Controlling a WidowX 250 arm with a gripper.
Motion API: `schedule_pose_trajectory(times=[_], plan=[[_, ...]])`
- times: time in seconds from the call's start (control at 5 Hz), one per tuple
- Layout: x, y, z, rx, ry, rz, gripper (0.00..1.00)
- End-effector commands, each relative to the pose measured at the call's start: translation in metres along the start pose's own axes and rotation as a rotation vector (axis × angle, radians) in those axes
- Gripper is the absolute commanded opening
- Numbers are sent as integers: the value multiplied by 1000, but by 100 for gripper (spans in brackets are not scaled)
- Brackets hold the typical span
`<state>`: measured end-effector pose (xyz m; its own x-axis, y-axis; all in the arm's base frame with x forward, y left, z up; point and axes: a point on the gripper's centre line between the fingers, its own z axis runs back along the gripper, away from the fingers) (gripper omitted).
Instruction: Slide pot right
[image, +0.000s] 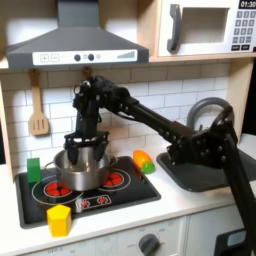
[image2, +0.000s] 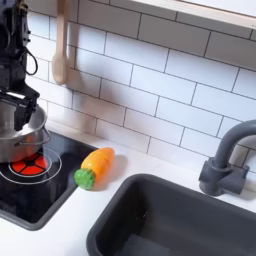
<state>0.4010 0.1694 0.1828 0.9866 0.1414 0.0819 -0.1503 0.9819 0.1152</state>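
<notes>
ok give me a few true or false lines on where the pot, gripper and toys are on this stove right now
1. The pot sits on the black stovetop. True.
2. The gripper hangs over the sink. False: in the first exterior view it is down at the pot's rim, over the stovetop.
3. The toy carrot lies on the counter between the stovetop and the sink. True.
4. A yellow block stands at the stovetop's front corner, on the first exterior view's left. True.
5. The wooden spatula lies inside the pot. False: it hangs on the tiled wall.
6. The green block is stacked on the yellow block. False: it stands apart, at the stovetop's back corner on the first exterior view's left.
</notes>
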Motion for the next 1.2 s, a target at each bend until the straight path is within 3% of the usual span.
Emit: schedule_pose_trajectory(times=[0.0,0.2,0.4,0.6,1.0], plan=[[-1,-7,-10,-6,25,-15,100],[-5,-8,-12,-10,25,-18,100],[-11,-18,-22,-19,52,-37,100],[-15,-33,-22,-26,57,-60,100],[-18,-45,-16,-41,55,-76,100]])
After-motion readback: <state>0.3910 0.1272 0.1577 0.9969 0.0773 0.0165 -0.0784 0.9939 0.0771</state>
